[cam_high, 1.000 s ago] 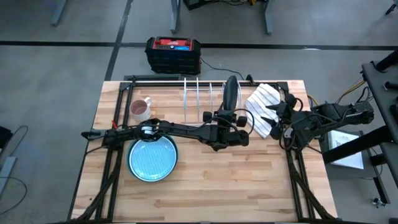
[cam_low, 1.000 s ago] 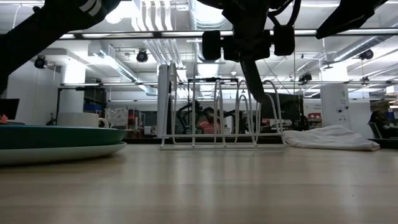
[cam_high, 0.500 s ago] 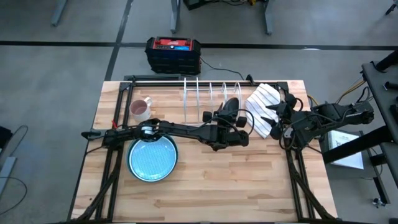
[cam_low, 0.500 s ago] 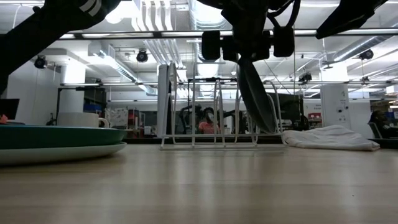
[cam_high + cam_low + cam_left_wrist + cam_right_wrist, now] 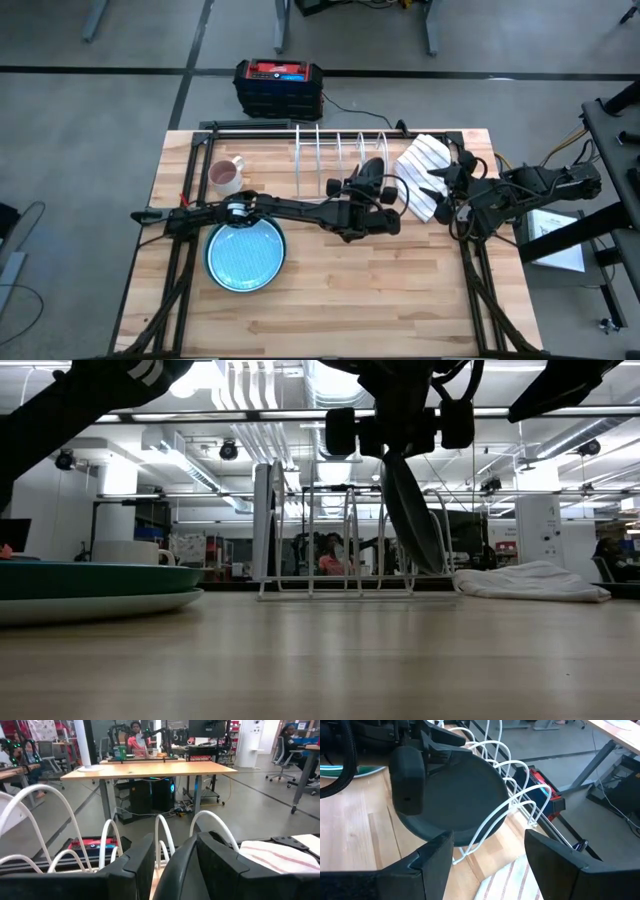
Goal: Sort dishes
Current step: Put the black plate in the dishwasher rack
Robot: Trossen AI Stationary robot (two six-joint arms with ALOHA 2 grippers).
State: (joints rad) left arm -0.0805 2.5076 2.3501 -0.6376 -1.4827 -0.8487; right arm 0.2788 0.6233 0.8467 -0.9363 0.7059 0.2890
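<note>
One dark grey plate (image 5: 455,802) was the piece in play, and you had it standing on edge, leaning, at the right-hand end of the white wire rack (image 5: 340,150). The left fingers (image 5: 170,865) were pinching its upper rim, one on each face, so the plate hung straight down from them with its flat faces turned toward the rack's two ends. In the low view its lower edge (image 5: 410,520) sat among the last hoops but tilted, the top leaning toward the left end of the rack; I could not tell whether the bottom had reached the rack's base. That was the relation your next move depended on: the plate's plane had to line up with the gap between two hoops, and it looked a little off.

The left gripper (image 5: 368,190) was plainly the nearer arm, already on the plate, reaching across the worktop (image 5: 400,290) from the left side.

The right gripper (image 5: 445,190) waited beside the striped cloth (image 5: 420,165) at the right of the rack, its fingers (image 5: 432,857) spread apart and holding nothing.

A stack topped by a light blue plate (image 5: 244,254) lay flat near the left front, unsorted yet. A pinkish mug (image 5: 224,176) stood behind it, left of the rack.
</note>
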